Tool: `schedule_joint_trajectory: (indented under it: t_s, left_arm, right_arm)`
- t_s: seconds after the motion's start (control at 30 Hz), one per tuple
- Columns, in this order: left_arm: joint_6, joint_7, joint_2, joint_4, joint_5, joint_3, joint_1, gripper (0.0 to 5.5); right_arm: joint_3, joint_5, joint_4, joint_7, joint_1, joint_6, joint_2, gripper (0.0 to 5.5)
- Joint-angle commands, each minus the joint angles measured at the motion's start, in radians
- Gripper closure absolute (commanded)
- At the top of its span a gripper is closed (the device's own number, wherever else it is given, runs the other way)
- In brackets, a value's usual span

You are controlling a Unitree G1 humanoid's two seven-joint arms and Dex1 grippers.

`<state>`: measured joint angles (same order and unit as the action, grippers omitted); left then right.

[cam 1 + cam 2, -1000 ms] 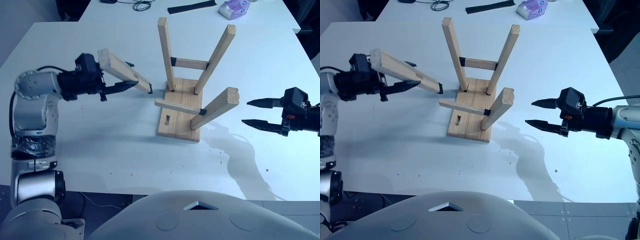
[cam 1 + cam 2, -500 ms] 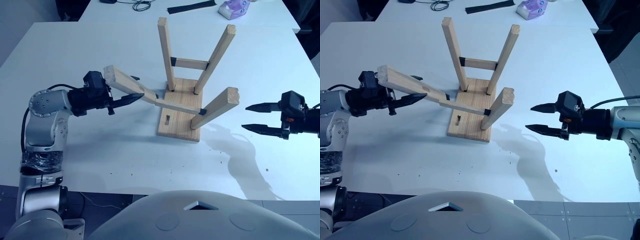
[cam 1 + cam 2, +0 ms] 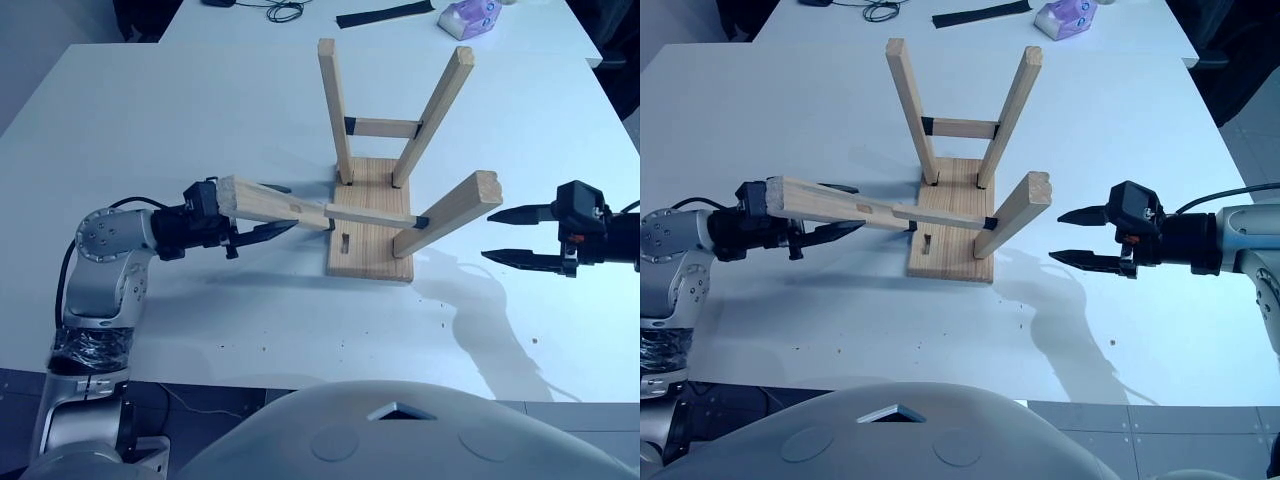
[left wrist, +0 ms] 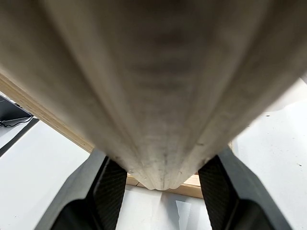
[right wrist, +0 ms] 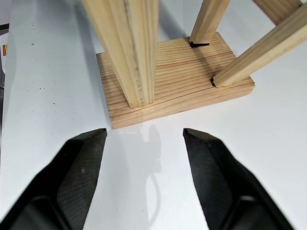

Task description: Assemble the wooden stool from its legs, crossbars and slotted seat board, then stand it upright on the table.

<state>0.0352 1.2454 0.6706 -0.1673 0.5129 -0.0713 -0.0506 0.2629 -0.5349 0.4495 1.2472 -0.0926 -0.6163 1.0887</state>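
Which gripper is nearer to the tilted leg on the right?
Right. The right gripper is open beside the top of the tilted leg; the left gripper holds the other leg, past the crossbar.

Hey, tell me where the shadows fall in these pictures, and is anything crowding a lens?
Left eye view: a soft shadow lies on the table right of the seat board. Right wrist view: the nearest leg throws a faint shadow just off the board's edge. Left wrist view: the held leg sits right at the lens, underside shaded.
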Motion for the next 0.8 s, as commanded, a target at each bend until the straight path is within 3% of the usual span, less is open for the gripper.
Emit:
schedule_joint_trajectory:
  t_s: [0.03, 0.4, 0.8]
  left_arm:
    - [-0.017, 0.006, 0.023, 0.001, -0.006, 0.002, -0.023, 3.3]
    - [-0.102, -0.005, 0.033, -0.07, 0.038, 0.007, -0.118, 3.3]
    - [-0.017, 0.015, -0.014, 0.042, -0.036, 0.064, -0.023, 3.3]
  right_arm:
    - [-0.002, -0.002, 0.01, -0.002, -0.001, 0.006, 0.013, 2.58]
    - [-0.001, 0.004, 0.03, -0.02, -0.03, 0.013, 0.009, 2.58]
    - [-0.037, 0.008, 0.023, -0.024, -0.007, 0.026, 0.011, 2.58]
